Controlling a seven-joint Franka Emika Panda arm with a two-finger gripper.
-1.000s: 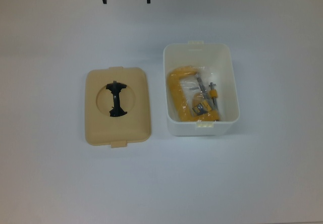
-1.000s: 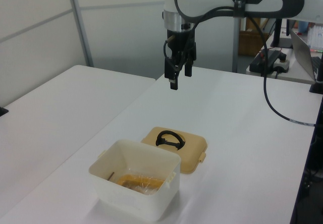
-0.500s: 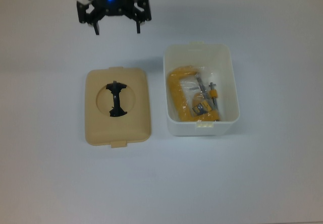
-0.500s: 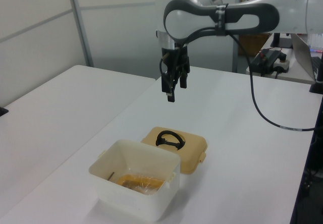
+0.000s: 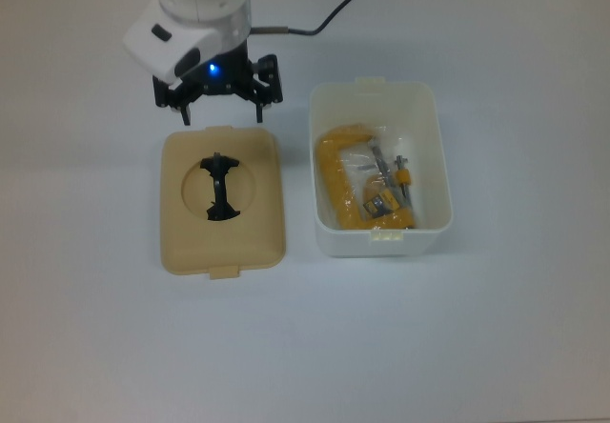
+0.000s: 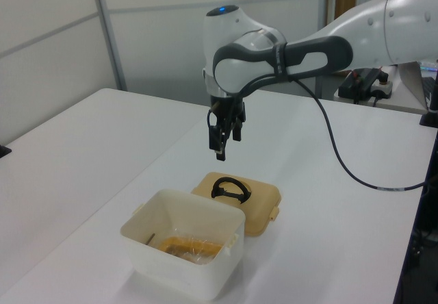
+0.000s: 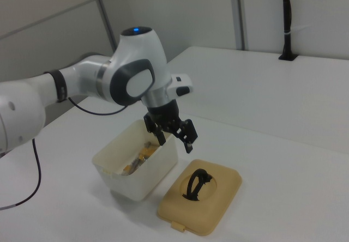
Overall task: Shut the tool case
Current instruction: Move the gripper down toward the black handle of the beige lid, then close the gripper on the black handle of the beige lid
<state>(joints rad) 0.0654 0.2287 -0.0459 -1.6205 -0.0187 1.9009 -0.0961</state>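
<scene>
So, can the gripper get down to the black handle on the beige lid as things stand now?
Probably yes. The gripper is open above the lid's far edge, and nothing covers the black handle in its round recess. The white box stands apart beside it.

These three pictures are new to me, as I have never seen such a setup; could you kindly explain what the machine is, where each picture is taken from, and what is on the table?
The white machine is a robot arm ending in a gripper, its jaws open and holding nothing. One picture looks straight down; the other two look across the white table from opposite sides. On the table lie two parts of a tool case. The white box stands open, with a yellow tool in a clear bag inside. Its beige lid lies flat beside it, apart from it, with a black handle in a round recess. The gripper hangs in the air above the lid's far edge, touching nothing.
</scene>
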